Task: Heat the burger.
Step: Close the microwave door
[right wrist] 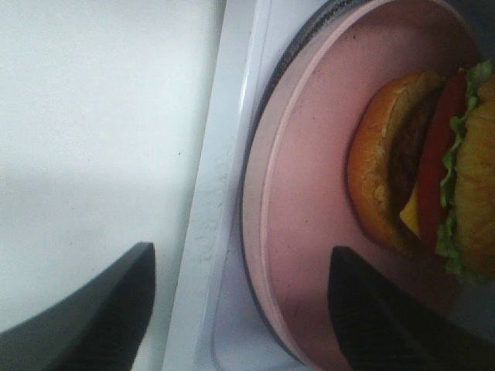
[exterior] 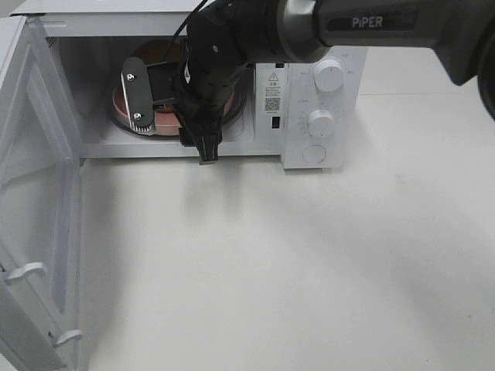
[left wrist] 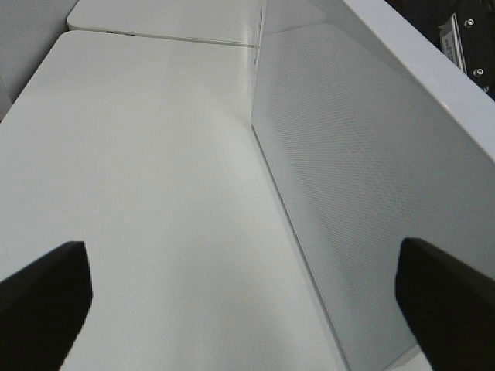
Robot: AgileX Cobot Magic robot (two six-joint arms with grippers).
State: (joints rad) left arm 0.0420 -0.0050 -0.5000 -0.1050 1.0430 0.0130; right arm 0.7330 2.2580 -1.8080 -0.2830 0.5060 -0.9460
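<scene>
Bright, even light, soft shadows on the table (exterior: 271,255), right wrist view blurry.

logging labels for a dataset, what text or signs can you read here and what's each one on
"PiPER": on the right arm, upper link.
Warning-triangle sticker and QR code on the microwave panel: print too small to read.
Marks around the dials: blurred, unreadable.
Wrist views: none.

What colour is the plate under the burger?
The plate is pink, seen best in the right wrist view.
</scene>
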